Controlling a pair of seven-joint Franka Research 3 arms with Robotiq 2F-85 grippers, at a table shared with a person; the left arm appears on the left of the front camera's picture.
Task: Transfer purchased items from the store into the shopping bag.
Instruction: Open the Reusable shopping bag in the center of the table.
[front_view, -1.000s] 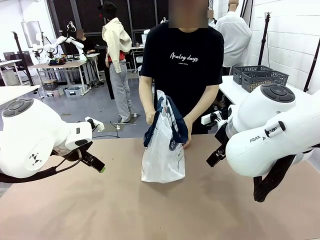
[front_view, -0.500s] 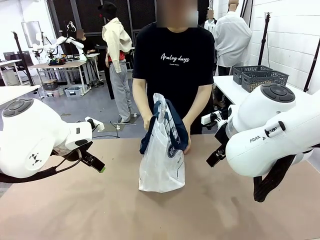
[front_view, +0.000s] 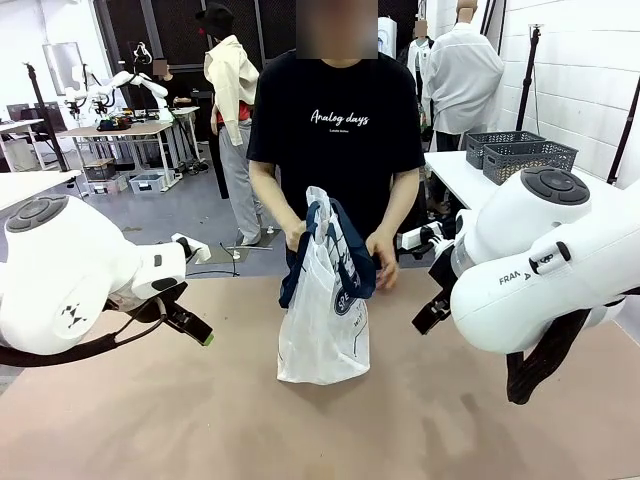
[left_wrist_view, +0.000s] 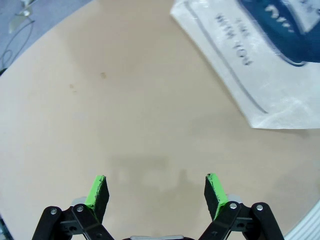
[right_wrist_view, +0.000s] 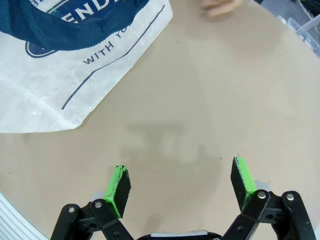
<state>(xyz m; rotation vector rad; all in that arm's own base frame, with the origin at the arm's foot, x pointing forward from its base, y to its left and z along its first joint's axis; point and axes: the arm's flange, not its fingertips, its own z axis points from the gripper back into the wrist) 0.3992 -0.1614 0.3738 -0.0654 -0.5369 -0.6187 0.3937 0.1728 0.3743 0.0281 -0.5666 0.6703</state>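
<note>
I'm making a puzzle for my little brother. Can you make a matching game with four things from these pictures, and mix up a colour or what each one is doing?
Things:
1. shopping bag
2. bag handles
3. left gripper
4. table

Clues:
a. navy blue
b. tan and flat
c. open, nothing between its fingers
d. pale crinkly plastic, upright, held at the top by a person's hand

Pairs: 1-d, 2-a, 3-c, 4-b.
</note>
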